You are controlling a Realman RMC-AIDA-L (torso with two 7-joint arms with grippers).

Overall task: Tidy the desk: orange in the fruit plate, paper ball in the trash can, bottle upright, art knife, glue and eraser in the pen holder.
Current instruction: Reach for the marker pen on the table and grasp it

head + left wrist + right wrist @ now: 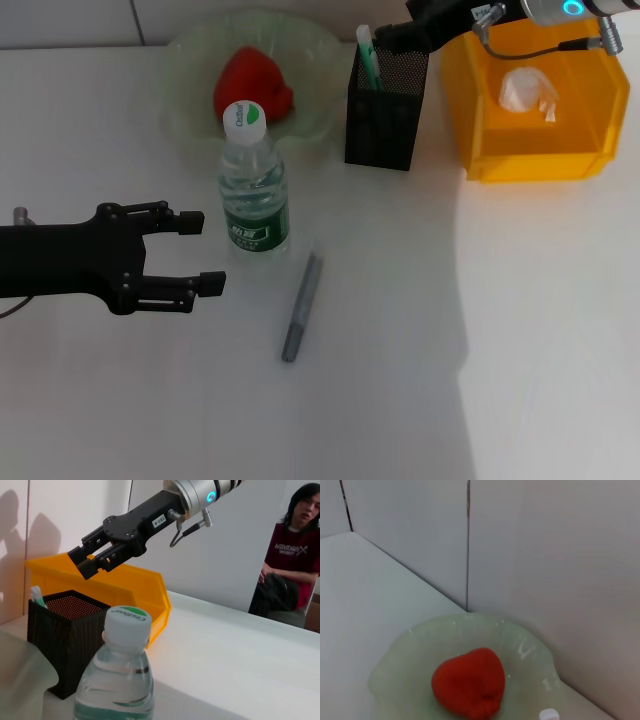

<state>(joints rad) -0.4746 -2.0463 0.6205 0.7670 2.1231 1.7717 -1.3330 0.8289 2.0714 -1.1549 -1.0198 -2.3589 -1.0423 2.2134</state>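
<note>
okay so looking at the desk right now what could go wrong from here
The left gripper hangs open right beside the upright bottle; a sideways move could tip it. The art knife lies flat on the desk, so pinching it may skid it. The right gripper, above the pen holder, could knock it when descending.

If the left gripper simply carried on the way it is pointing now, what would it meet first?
Most likely the bottle: the left gripper, open, points across the desk at its lower body. Height is unclear from the head view.
</note>
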